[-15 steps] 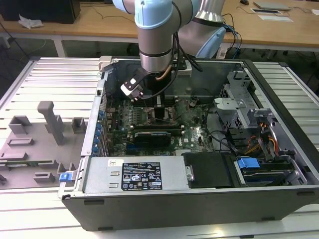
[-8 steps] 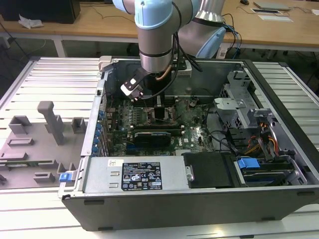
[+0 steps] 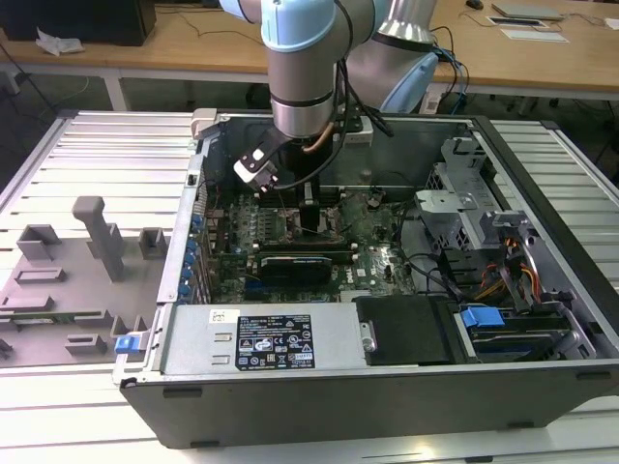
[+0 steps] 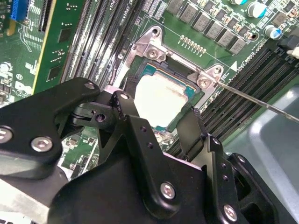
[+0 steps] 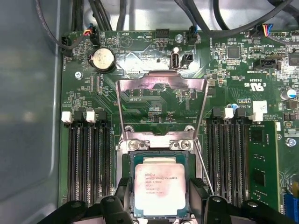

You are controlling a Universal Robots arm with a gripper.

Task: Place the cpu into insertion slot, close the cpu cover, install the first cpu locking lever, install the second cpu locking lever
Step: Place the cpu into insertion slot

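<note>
Exterior view places the arm (image 3: 300, 87) reaching straight down into the open computer case (image 3: 387, 387), which lies on a slatted table (image 3: 97, 155) with the motherboard facing up, so the chip can be lowered flat rather than slid in. In both wrist views the gripper (image 5: 160, 201) is down at the insertion slot (image 5: 128, 163). The cpu (image 5: 160, 182) lies square inside the slot's black rim, silver-grey top up and edges parallel to the rim. I judge that this alignment is the reason for the vertical approach, since a pin field would not forgive a tilted or skewed entry. The gripper is open and not clamped on the chip, but it is right at the chip. The cpu cover (image 5: 161, 84) stands swung back on its hinge, on the far side of the slot from the gripper, which leaves the socket open from above. In the second wrist view a thin wire locking lever (image 4: 252, 98) juts free from a corner of the socket, unlatched, which is why the cover can stand up. By my reading the placing step is at or near its end, with the cover not yet closed and the lever not yet latched. Long black memory slots (image 5: 88, 158) flank the socket closely on both sides, which leaves little room beside the gripper.
</note>
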